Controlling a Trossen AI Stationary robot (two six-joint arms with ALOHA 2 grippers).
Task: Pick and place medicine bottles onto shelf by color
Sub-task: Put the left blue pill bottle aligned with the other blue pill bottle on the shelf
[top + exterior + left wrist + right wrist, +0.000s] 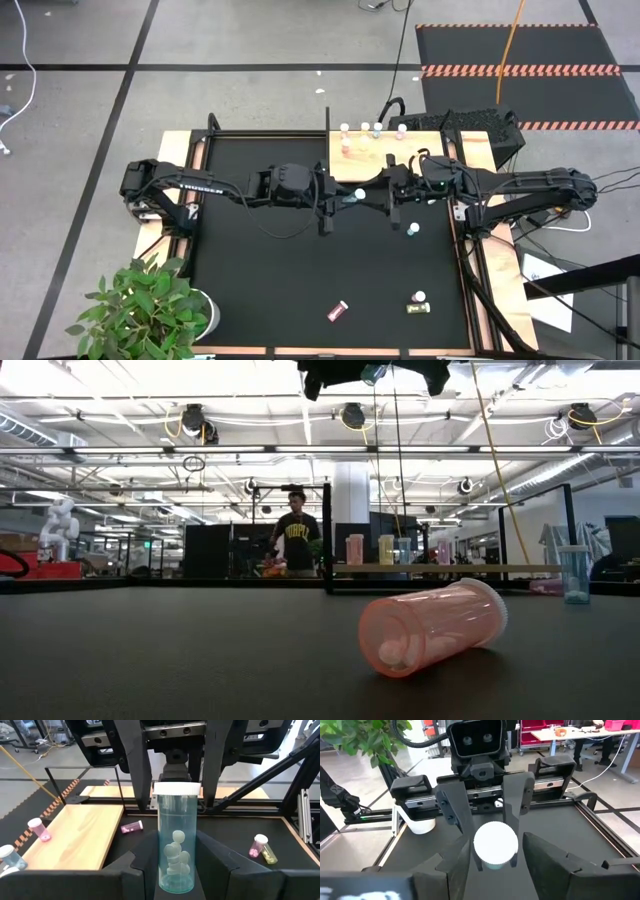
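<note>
Teal medicine bottle (176,851), white-capped: being held above the black mat (260,270), beside the shelf (375,158), where both arms are meeting. Left tool (175,870) is pinching its body; right tool (492,857) is sitting spread around it. Pink bottle (432,625) is lying toppled on the mat.

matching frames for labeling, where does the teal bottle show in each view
high view: teal bottle, mid-table where both arms meet
low view: top edge, among dark gripper parts
left wrist view: centre, held in the left gripper
right wrist view: centre, only its white cap
landmark: the shelf, beside it in high and left wrist views
</note>
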